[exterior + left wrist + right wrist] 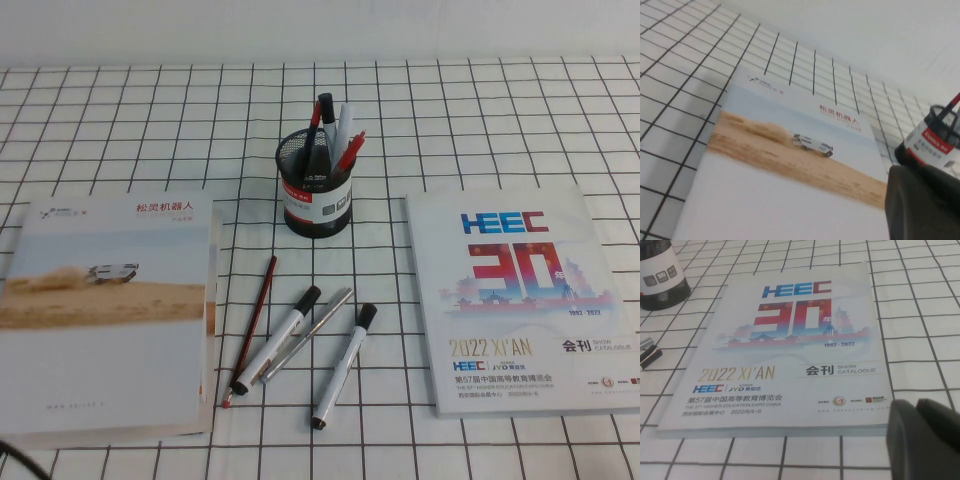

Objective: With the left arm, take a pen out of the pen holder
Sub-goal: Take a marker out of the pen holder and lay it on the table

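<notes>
Left pincer (922,205): pressed together, nothing seen in it, short of the near edge of the book (105,310), outside the high view. Holder (316,195) lies right and far of it, mid-tabletop (450,110). Its pens (335,130) stand near upright, so a grasp likely comes from above. Loose pens (300,340) lie near of the holder. Right pincer (925,440): short of the near edge of the catalogue (525,295), state can't be told. Left wrist view cuts the holder off.

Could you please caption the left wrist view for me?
Left gripper, jaws shut, faces white desert-photo booklet and black mesh pen holder; right gripper faces white HEEC catalogue.
</notes>
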`<state>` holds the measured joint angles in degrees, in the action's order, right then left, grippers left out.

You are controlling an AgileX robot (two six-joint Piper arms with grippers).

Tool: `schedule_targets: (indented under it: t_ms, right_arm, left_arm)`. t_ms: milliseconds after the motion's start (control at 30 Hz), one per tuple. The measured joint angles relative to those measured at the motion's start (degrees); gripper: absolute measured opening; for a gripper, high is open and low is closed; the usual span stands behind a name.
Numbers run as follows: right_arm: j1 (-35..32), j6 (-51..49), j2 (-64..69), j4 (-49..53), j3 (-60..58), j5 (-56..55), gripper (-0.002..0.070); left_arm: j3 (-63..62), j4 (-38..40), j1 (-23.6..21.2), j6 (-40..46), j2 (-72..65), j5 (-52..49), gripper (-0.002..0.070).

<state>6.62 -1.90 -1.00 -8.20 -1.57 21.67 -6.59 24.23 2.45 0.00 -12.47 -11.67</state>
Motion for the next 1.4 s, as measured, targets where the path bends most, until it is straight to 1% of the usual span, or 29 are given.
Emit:
schedule_targets:
  t_ms: [100,200,400,467,533,700,833,933,1033,1133,1233,1400]
  right_arm:
    - [0.0,0.0,0.0,0.0,0.0,0.0,-0.0015]
    - [0.0,0.0,0.0,0.0,0.0,0.0,-0.0015]
    - [0.0,0.0,0.0,0.0,0.0,0.0,-0.0015]
    - [0.0,0.0,0.0,0.0,0.0,0.0,-0.0015]
    - [0.0,0.0,0.0,0.0,0.0,0.0,-0.0015]
    - [0.0,0.0,0.0,0.0,0.0,0.0,-0.0015]
    - [0.0,0.0,0.0,0.0,0.0,0.0,-0.0015]
    - [0.0,0.0,0.0,0.0,0.0,0.0,-0.0015]
    - [0.0,0.0,0.0,0.0,0.0,0.0,-0.0015]
    - [0.0,0.0,0.0,0.0,0.0,0.0,-0.0015]
    - [0.0,0.0,0.0,0.0,0.0,0.0,-0.0015]
    - [0.0,0.0,0.0,0.0,0.0,0.0,-0.0015]
  left_arm:
    - [-5.9,0.0,0.0,4.6,-8.2,-3.3,0.0]
    - [-12.1,0.0,0.0,7.8,-16.1,-4.4,0.0]
    - [-20.9,1.6,0.0,15.1,-29.4,-2.8,0.0]
    - [-23.4,2.7,1.0,17.6,-33.2,-1.0,0.0]
    - [-25.5,3.0,3.0,19.7,-36.2,0.0,0.0]
    - [-29.6,3.6,12.3,23.7,-46.0,4.1,0.0]
    - [-30.4,3.7,20.9,26.0,-53.2,12.1,0.0]
    - [-30.4,4.0,25.3,26.4,-57.5,18.6,0.0]
    - [-30.5,3.8,28.0,26.3,-61.5,23.8,0.0]
    - [-30.5,1.6,28.9,23.9,-64.8,28.8,0.0]
    - [-30.5,-3.3,28.9,16.9,-67.8,33.1,0.0]
    - [-30.5,-16.0,28.9,4.3,-72.5,41.4,0.0]
